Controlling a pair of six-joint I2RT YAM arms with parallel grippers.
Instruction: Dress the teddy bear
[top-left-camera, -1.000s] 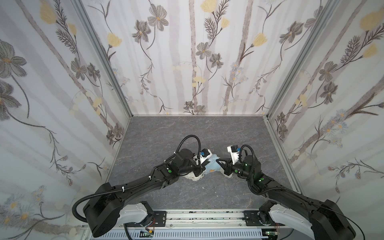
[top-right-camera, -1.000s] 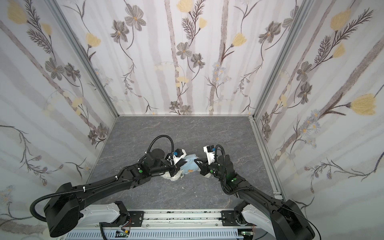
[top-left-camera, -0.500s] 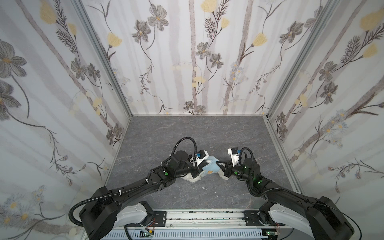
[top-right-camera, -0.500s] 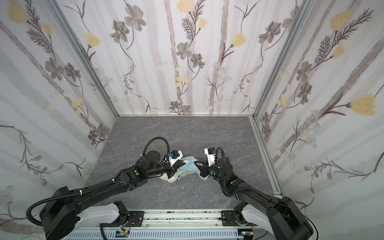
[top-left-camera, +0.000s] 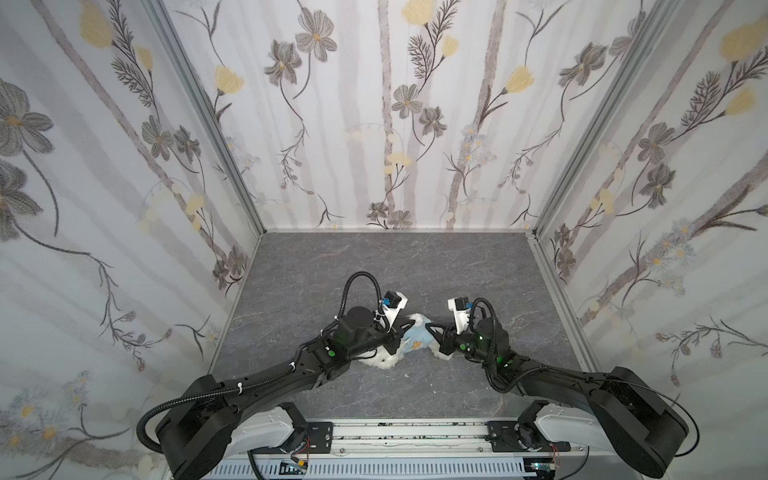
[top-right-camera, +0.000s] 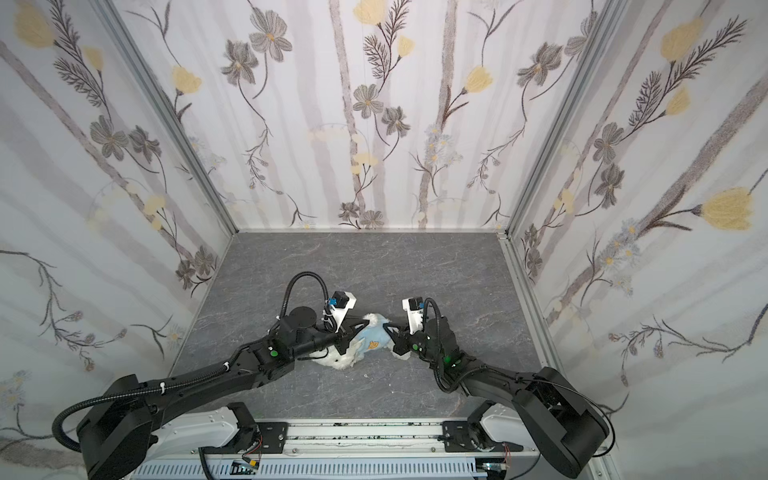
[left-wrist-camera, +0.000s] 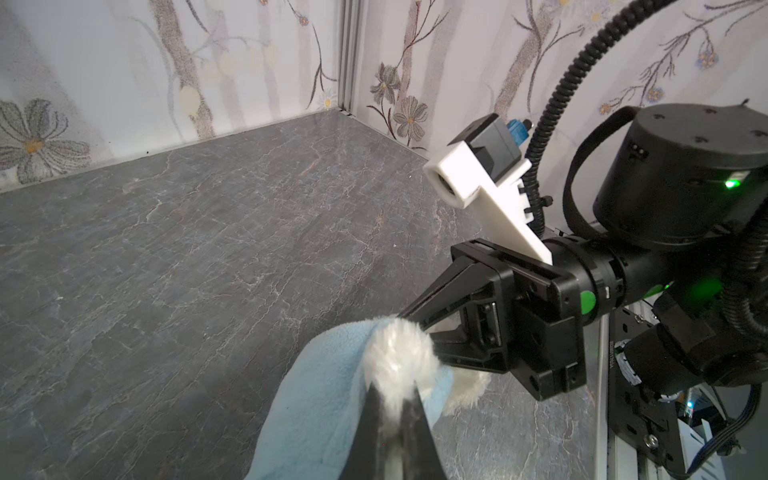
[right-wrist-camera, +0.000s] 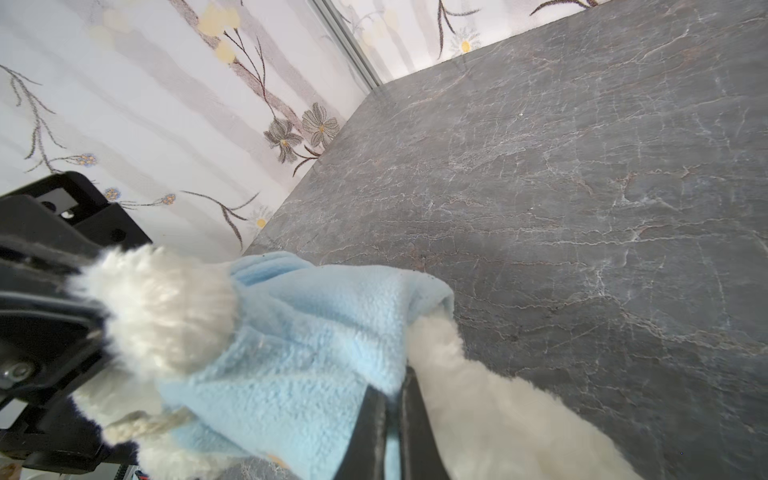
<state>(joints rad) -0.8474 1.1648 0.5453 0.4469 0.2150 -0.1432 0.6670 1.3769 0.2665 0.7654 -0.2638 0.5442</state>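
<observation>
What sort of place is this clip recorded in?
Most likely a purpose-built robot recording booth, not a home: floral-print wall panels close three sides, held by bare aluminium corner posts; a grey stone-look tabletop; two robot arms on a metal rail, handling a teddy bear and blue hoodie.

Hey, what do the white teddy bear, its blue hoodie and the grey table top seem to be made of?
Teddy bear: likely long-pile synthetic plush, white, matte; fluffy fibres fray out at its outline. Hoodie: probably fleece, light blue, matte, with short nubby nap. Table top: grey with pale veins like marble, slight sheen; stone or printed laminate, cannot tell.
</observation>
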